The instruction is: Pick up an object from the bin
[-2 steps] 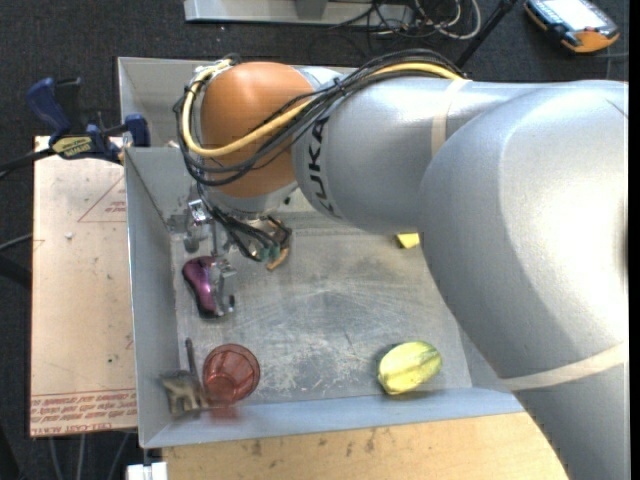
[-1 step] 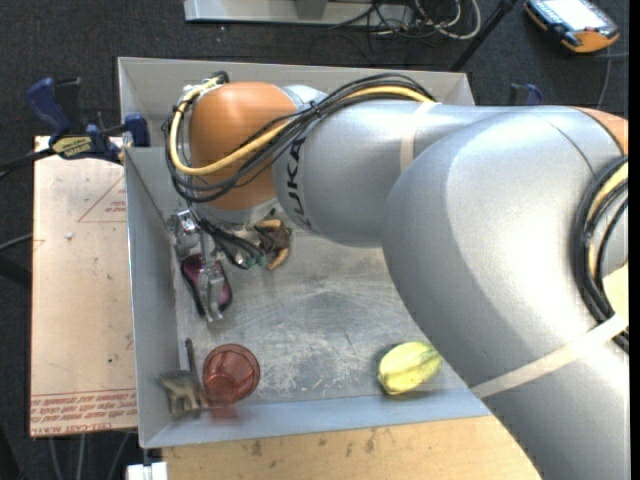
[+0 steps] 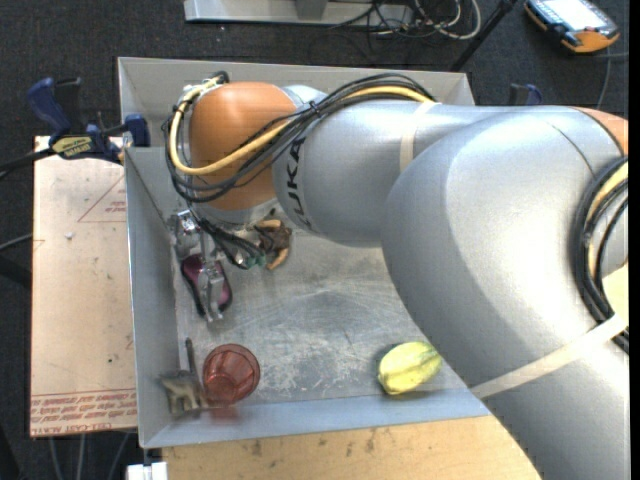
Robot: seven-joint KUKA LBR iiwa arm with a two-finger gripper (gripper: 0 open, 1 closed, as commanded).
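Note:
My gripper point(image 3: 213, 304) hangs low over the left side of the bin, close to the left wall. A small dark magenta thing point(image 3: 191, 267) lies right at it, showing on both sides of the gripper and partly hidden by it. I cannot tell whether the magenta thing is held. A brown thing with a green part point(image 3: 275, 244) lies just to the gripper's right, under the wrist. A red see-through cup point(image 3: 231, 373) stands on end nearer the front, below the gripper.
A grey metal tool-like piece point(image 3: 180, 388) lies in the front left corner, touching the red cup. A yellow rounded thing point(image 3: 408, 368) rests by the front wall towards the right. The arm covers the back and right of the bin.

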